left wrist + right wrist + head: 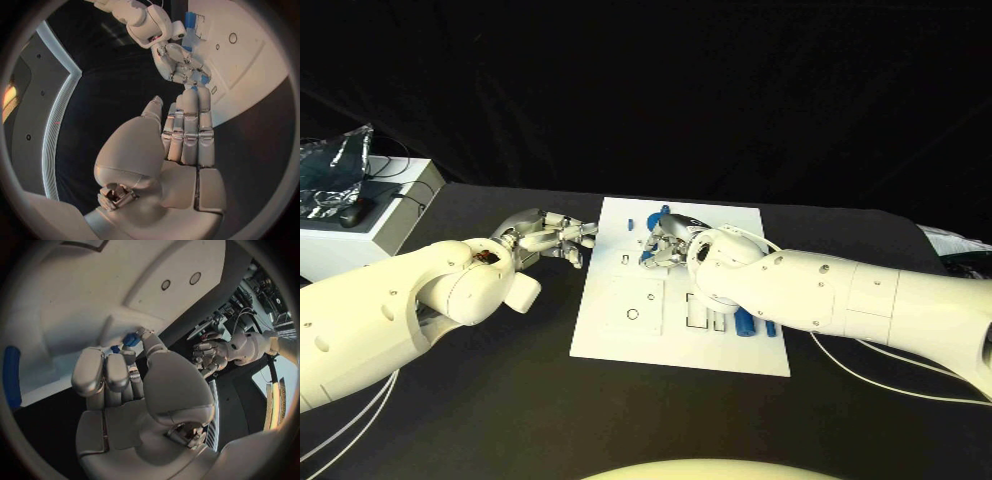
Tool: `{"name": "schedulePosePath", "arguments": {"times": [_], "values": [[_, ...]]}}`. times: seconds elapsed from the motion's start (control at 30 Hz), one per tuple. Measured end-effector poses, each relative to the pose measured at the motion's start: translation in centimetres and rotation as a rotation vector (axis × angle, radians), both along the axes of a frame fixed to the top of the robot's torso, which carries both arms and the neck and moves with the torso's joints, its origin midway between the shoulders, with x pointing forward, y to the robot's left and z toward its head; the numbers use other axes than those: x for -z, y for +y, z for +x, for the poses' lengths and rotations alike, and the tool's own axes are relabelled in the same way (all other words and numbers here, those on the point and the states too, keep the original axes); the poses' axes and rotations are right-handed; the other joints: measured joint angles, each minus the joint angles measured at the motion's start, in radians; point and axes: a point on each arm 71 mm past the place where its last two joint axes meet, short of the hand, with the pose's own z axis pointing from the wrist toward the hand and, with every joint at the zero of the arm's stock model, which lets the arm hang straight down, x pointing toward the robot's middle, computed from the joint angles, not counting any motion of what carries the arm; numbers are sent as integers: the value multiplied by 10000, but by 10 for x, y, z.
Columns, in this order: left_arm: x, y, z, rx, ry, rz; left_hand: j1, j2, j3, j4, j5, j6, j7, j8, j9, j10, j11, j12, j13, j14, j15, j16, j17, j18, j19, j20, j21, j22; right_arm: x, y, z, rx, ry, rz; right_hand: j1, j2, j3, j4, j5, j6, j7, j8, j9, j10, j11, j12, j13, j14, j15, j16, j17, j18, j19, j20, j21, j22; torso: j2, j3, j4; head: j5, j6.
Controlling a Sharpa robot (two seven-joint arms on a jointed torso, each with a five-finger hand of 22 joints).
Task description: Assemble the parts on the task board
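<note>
One blue part point(131, 339) at the right hand's point(134, 390) fingertips, seen from its wrist.

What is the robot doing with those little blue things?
It is putting small blue parts together on the white task board in the middle of the black table. Its right hand is over the far part of the board and touches a small blue part with its fingertips. Its left hand hovers beside the board's left edge, holding nothing. More blue parts lie near the board's right side.
</note>
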Motion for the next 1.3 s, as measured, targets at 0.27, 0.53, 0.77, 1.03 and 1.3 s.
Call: {"name": "schedulePosePath", "arguments": {"times": [0.27, 0.53, 0.77, 1.03, 1.3], "values": [[0, 0, 0, -8, 24, 14, 40, 41, 26, -27, 0, 0, 0, 0, 0, 0, 0, -4, 0, 0, 0, -79, -27, 0, 0, 0, -77, -33, 0, 0, 1, -10, 12, -8, 121, 514, 833, -207, -260, 255, -114, -3, -13, 12, -98, -45, 11, 0, 0, 0, -29, 0, 2, -44, 0, -1, 1, 0, 0, 1, -21], [1, 0, 0, -22, 48, 29, 40, 40, 26, -26, 0, 0, 0, 0, 0, 0, 0, -4, 0, 0, 0, -78, -42, 1, 0, 0, -78, -46, -1, 2, 1, -134, -46, 77, 96, 567, 2183, -762, -534, 491, -350, 86, -35, 146, -263, -302, 9, -14, -133, -57, -76, 1, -12, -134, 0, -2, 0, -3, -10, 1, -30], [1, 1, 1, -32, 60, 38, 40, 40, 26, -26, 0, 0, 0, 0, 0, 0, 0, -5, 0, 0, 0, -125, -55, 0, 0, 0, -116, -63, -1, 2, -1, -271, -161, 208, 80, 581, 2650, -1163, -572, 535, -394, 95, -34, 267, -379, -1312, -509, 31, -186, -130, -77, 1, -28, -188, -1, -2, 0, -4, -10, -3, -29], [1, 2, 1, -48, 73, 53, 40, 41, 26, -26, 0, 0, 0, 0, 0, 0, 0, -5, 0, 0, 0, -126, -55, 1, 0, 0, -116, -63, -4, -3, -3, -329, -510, 559, -146, 458, 2620, -1249, -574, 686, -545, 101, -33, 519, -453, -3607, -2373, 35, -253, -312, -183, 1, -30, -257, -163, 2, -1, -3, -14, 1, -8], [1, 3, 1, -71, 81, 69, 40, 40, 26, -26, -1, -38, 37, 0, 0, 1, 0, -5, -1, 0, 0, -125, -65, 0, 0, 0, -116, -83, -7, -13, -5, -371, -743, 1067, -341, 260, 2589, -1127, -650, 866, -616, 37, -22, 929, -396, -5457, -4391, 35, -253, -406, -263, 1, -30, -257, -277, 5, -1, -6, -12, 5, -2]]}}
